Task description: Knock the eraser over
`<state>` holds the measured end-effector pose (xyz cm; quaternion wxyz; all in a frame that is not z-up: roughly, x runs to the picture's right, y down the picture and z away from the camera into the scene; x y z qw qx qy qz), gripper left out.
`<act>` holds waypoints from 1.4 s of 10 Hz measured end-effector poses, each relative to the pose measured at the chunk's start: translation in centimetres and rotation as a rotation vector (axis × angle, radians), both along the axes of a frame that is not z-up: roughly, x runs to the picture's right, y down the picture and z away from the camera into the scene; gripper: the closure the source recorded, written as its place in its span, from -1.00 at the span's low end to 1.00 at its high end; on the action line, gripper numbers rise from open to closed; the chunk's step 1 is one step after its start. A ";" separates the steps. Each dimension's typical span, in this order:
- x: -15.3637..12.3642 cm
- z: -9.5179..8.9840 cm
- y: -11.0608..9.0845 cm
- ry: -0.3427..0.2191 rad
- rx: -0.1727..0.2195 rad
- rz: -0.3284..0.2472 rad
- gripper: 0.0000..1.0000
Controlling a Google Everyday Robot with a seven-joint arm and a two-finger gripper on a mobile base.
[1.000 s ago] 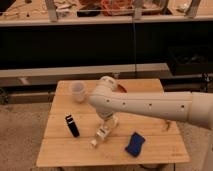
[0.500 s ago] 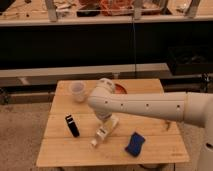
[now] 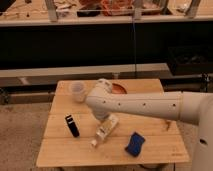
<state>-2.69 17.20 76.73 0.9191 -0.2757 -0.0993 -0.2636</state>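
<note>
The eraser (image 3: 72,125) stands upright near the surface's (image 3: 65,150) left edge. The gripper (image 3: 101,134) hangs apart, toward the front edge; its jaws' state cannot be told. The arm (image 3: 145,105) half-hides a bowl (image 3: 120,89).

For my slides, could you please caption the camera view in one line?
Gripper low over the wooden table, apart from the upright black eraser.

Gripper (image 3: 99,119) low over table (image 3: 165,146), near upright black eraser (image 3: 72,125)
</note>
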 end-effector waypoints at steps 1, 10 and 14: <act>-0.5 0.1 -0.1 -0.003 -0.002 -0.002 -0.36; -3.9 0.9 0.0 -0.037 -0.019 -0.013 0.68; -5.0 1.4 0.0 -0.071 -0.017 -0.034 0.92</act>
